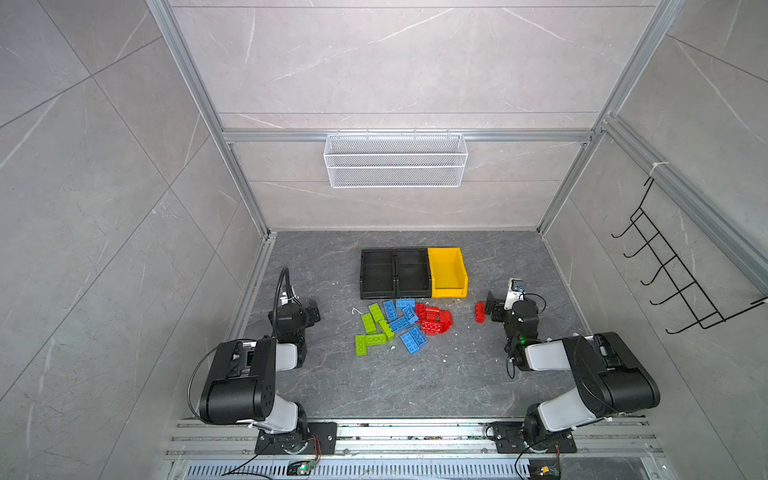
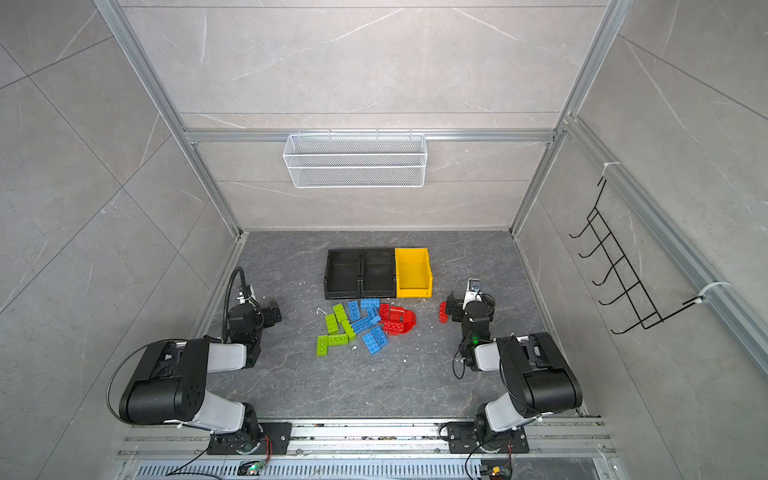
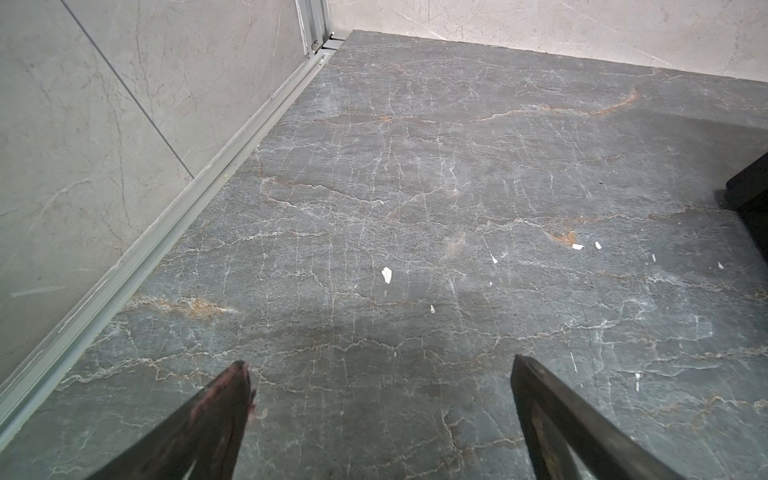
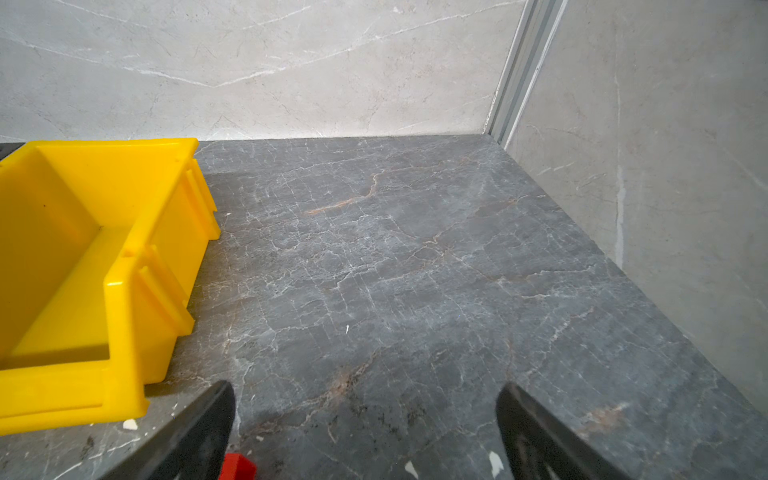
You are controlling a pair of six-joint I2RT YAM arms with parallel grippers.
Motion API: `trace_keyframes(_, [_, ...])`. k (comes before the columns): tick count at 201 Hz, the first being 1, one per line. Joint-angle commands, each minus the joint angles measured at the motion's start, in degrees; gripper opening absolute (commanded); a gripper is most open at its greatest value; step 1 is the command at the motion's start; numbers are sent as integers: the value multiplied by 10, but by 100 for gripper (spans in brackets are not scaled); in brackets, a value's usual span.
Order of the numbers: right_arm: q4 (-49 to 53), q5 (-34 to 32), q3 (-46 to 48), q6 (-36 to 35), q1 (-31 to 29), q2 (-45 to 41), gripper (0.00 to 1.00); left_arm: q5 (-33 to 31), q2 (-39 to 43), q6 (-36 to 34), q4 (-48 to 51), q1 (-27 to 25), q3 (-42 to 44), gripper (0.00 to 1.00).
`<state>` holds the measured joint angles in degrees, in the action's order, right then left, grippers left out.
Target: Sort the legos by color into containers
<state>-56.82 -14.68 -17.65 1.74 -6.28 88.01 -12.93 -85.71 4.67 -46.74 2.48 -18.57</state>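
Grey stone surface [image 3: 415, 166], left tool [image 3: 378, 365] and right tool [image 4: 365, 390] spread wide, holding nothing.
Left hangs over bare stone; a lone red lego [image 1: 480, 312] lies just beside the right. Other legos [image 1: 395, 326] sit heaped mid-surface, just before the black and yellow containers [image 1: 411, 274].

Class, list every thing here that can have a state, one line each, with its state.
Left end effector: open, empty.
Right end effector: open, empty.
Yellow bin: empty.
Black bins: both empty.
Legos: loose on table, unsorted.
Lone red brick: on table, beside right end effector.
Wire basket: looks empty.
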Motion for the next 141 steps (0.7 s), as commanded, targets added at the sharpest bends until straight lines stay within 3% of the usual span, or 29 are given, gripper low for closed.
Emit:
trace_keyframes(1, [10,5,-11,8,1,-5,100,5,2,-13,-26,-2,-12,100])
trace_keyframes(141, [1,2,-7,6,1,-6,96,5,3,-13,-27,-2,-11,99])
